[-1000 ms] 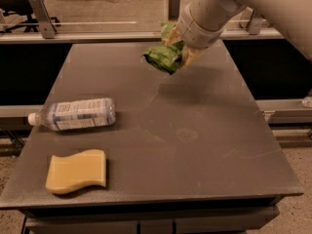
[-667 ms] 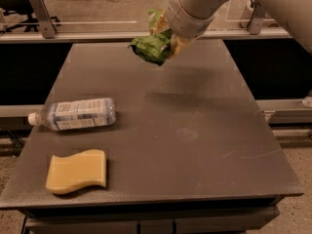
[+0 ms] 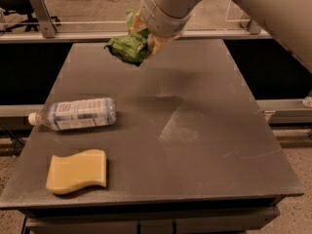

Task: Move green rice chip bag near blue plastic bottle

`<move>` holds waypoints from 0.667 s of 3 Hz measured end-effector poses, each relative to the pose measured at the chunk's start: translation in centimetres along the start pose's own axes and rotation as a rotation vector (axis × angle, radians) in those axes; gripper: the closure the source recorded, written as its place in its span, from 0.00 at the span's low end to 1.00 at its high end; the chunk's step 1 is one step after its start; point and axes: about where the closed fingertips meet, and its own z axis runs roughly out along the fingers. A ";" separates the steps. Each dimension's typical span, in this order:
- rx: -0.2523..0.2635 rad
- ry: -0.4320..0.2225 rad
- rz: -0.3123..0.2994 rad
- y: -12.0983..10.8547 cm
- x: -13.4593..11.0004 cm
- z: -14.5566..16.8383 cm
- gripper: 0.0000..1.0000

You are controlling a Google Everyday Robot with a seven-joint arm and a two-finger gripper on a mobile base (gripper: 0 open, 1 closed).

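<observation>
The green rice chip bag (image 3: 127, 47) hangs crumpled in my gripper (image 3: 139, 39), held in the air above the far middle of the grey table (image 3: 195, 145). The gripper is shut on the bag; the white arm comes in from the upper right. The blue plastic bottle (image 3: 78, 113) lies on its side near the table's left edge, white cap pointing left. The bag is up and to the right of the bottle, well apart from it.
A yellow wavy-edged sponge (image 3: 78, 171) lies at the front left of the table, in front of the bottle. A metal rail (image 3: 58, 35) runs behind the table's far edge. Dark gaps drop off on both sides of the table.
My gripper has carried the green bag leftward, toward the bottle's side of the table. The bottle and sponge have not moved.
</observation>
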 end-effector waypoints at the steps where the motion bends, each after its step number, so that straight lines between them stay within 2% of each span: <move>1: -0.019 -0.010 -0.010 0.0 -2.2 1.5 1.00; 2: -0.051 -0.017 0.008 0.3 -2.8 3.7 1.00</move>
